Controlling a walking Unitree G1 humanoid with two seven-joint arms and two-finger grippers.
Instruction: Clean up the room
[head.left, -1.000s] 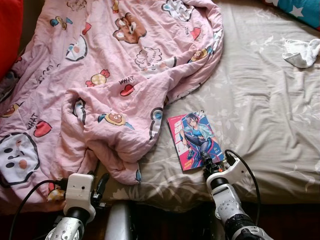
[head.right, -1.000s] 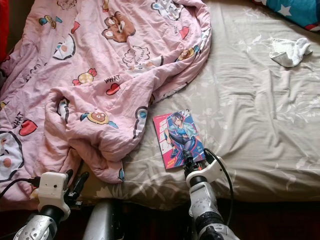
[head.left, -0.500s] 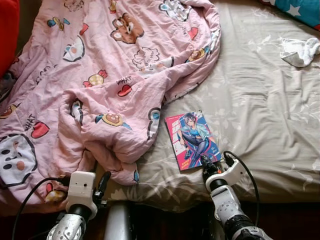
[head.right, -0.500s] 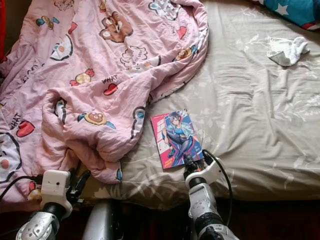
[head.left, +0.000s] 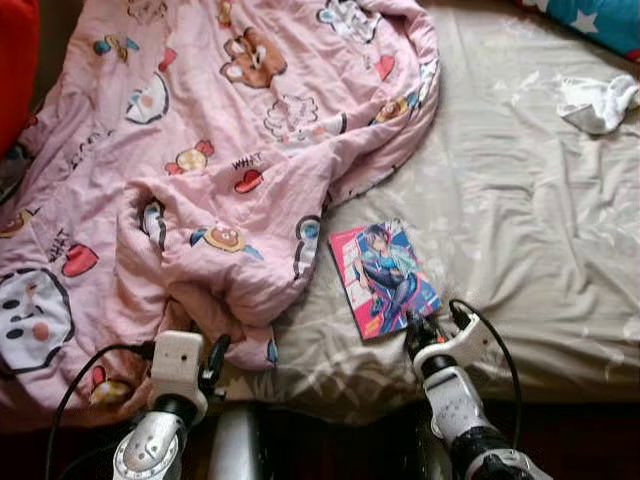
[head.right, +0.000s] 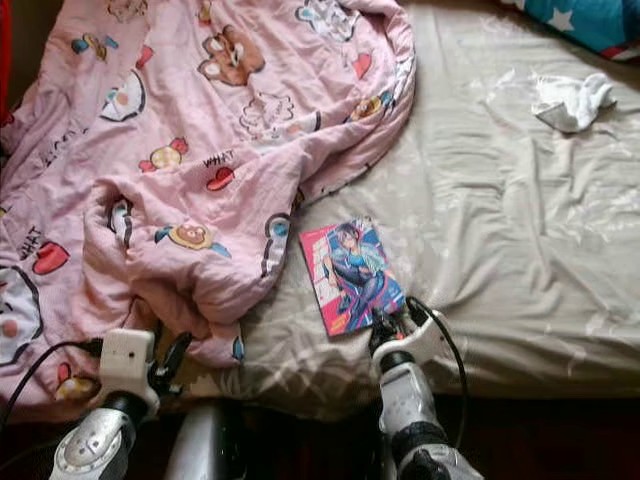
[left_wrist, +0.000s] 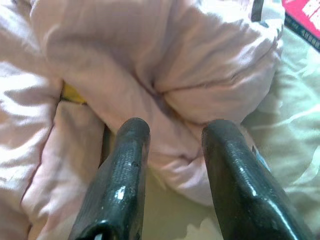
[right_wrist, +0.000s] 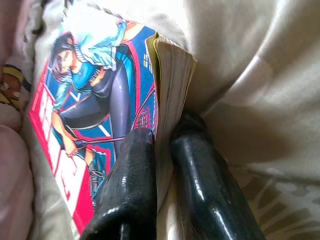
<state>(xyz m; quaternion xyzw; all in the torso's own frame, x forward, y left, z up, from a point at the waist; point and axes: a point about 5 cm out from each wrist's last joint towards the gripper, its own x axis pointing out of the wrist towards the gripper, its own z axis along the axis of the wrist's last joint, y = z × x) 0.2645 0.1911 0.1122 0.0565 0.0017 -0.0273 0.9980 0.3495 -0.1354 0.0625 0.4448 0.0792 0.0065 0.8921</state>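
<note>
Right hand (head.left: 428, 330) pinching the near corner of the comic book (head.left: 382, 278) on the bed (head.left: 540, 240).
Book flat on the beige sheet, just beside the rumpled pink quilt (head.left: 200, 170); one finger (right_wrist: 131, 170) on the cover, one under the pages. Left hand (left_wrist: 172, 150) spread, at the quilt's near fold. White cloth (head.left: 597, 102) well apart, near the far edge.

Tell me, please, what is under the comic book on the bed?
The comic book lies on the beige bedsheet. At its near corner the right tool grips it, one finger beneath the pages, one on the cover. Whatever lies under the rest is covered.
</note>
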